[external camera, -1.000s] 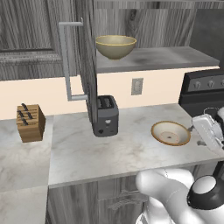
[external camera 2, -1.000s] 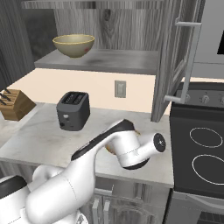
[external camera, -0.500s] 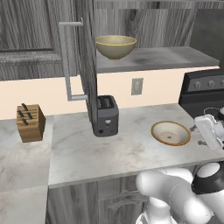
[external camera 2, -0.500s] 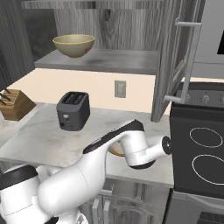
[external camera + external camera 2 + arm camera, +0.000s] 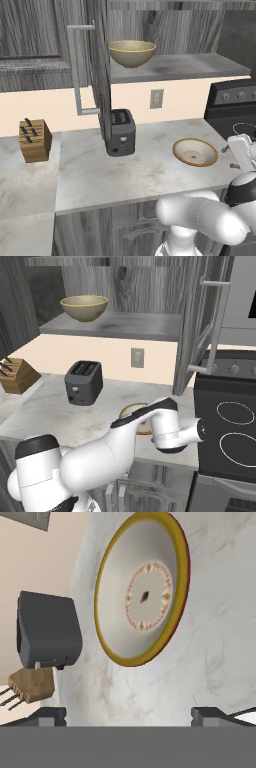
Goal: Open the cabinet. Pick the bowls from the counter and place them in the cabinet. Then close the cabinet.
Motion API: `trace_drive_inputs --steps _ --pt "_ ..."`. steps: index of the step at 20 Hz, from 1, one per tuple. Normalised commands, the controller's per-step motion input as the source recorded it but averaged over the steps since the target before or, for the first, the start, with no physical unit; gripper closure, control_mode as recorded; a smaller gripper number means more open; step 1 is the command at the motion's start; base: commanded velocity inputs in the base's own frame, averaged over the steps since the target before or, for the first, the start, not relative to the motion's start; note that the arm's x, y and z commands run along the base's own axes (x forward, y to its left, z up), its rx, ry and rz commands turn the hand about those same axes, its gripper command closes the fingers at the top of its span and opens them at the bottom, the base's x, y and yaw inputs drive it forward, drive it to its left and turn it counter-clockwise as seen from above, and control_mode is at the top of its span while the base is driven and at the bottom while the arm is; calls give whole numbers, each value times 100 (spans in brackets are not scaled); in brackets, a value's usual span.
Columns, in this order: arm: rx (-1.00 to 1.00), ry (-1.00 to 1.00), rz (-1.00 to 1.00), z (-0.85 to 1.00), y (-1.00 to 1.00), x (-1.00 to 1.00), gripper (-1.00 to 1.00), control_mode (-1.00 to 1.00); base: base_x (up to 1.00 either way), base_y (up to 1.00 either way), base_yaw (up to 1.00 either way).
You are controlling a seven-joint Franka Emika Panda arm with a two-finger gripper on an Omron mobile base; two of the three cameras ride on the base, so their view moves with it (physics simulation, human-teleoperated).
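- The cabinet (image 5: 95,75) stands open, both doors swung out; its grey shelf (image 5: 125,326) carries the deep olive-yellow bowl (image 5: 132,53).
- The shallow tan-rimmed bowl (image 5: 195,152) sits on the marble table (image 5: 125,170), right of the dark toaster (image 5: 120,132) and near the black stovetop (image 5: 230,431).
- A knife block (image 5: 34,140) stands on the table's left part.
- The claw (image 5: 128,714) hovers just short of the shallow bowl, jaws spread wide, gripping nothing.
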Motion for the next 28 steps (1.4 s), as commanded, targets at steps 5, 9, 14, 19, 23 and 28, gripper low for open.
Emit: trace_drive_inputs --steps 5,9,14,19,23,28 --pt "0 0 0 -21 -4 20 -100 -100 0 0 0" --pt "0 0 -3 -25 0 15 -100 -100 0 0 0" --pt "0 0 -11 -17 0 11 -100 -100 0 0 0" --pt "0 0 -13 -8 0 5 -100 -100 0 0 0" --pt "0 0 -13 -3 0 6 -100 -100 0 0 0" --pt "0 0 -11 -2 0 12 -100 -100 0 0 0"
